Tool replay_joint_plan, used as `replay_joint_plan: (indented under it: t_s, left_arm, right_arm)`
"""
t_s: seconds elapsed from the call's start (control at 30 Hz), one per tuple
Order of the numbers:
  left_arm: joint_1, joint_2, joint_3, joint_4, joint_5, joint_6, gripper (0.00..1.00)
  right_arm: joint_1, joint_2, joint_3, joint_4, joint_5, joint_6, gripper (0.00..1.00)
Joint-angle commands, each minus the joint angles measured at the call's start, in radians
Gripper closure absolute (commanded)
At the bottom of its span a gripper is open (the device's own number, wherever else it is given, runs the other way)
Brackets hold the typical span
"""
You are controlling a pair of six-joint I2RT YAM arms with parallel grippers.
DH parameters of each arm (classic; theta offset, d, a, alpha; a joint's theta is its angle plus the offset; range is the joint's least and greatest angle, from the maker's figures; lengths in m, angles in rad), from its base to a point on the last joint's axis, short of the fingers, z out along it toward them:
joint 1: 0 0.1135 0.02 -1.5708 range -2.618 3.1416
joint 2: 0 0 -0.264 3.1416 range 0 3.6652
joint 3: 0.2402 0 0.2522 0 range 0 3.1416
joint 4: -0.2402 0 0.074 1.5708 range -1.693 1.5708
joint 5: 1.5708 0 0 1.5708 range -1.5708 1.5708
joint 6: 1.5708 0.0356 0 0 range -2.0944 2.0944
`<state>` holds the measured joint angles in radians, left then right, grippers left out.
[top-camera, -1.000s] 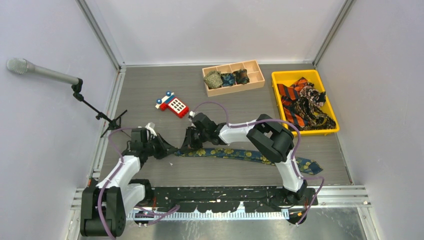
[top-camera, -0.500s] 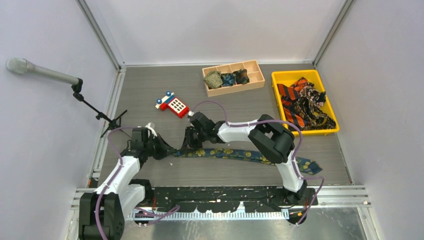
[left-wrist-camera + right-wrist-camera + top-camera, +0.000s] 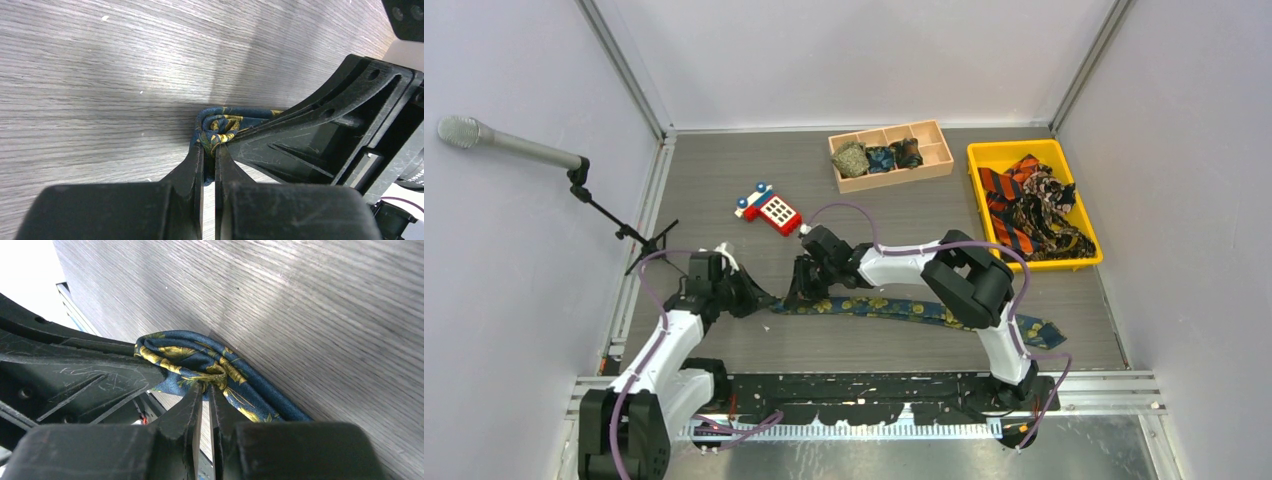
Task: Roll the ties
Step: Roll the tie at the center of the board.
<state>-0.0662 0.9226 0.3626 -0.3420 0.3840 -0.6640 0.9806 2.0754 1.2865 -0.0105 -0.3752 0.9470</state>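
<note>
Though little is shifting, your left fingers (image 3: 193,166) and right fingers (image 3: 187,412) are still pinching the navy tie (image 3: 196,356), its roll barely beginning.

Overhead — wrist close-ups sharing tie (image 3: 902,308)

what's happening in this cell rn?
Both arms are working one navy floral tie. The left pincer and right pincer are each shut on its bunched left end, where a small fold has formed. The rest lies flat, stretched toward the right. Three rolled ties sit in the wooden tray, and loose ties fill the yellow bin.
</note>
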Motion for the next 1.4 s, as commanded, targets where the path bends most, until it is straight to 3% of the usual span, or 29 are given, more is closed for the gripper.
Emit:
replay_joint_plan:
  t_s: [0.0,0.83,1.37]
  left_arm:
    - [-0.018,-0.024,0.058,-0.034,-0.040,0.018,1.00]
    - [-0.054,-0.027,0.138,-0.117,-0.100,0.003,1.00]
    - [-0.095,-0.010,0.120,-0.085,-0.114,-0.013,1.00]
  right_arm:
    - [0.009,0.019,0.036,0.007,0.003,0.010,0.84]
    - [0.021,0.150,0.251,-0.027,-0.047,0.011,0.84]
    - [0.020,0.184,0.252,0.007,-0.073,0.038,0.84]
